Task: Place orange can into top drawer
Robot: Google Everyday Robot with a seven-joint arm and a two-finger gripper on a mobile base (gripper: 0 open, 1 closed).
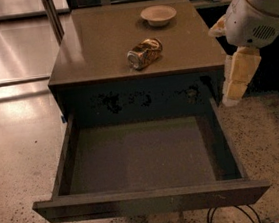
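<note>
The orange can (144,53) lies on its side on the cabinet top (92,48), silver end facing the front left. The top drawer (139,156) is pulled fully out below it, and its flat floor is bare. My gripper (231,95) hangs from the white arm (259,14) at the right, just off the cabinet's right front corner. It is to the right of the can and higher than it, above the drawer's right side, and touches neither.
A shallow beige bowl (158,14) stands at the back of the cabinet top. Black cables (227,218) lie on the speckled floor in front of the drawer. A metal post (50,15) rises at the back left.
</note>
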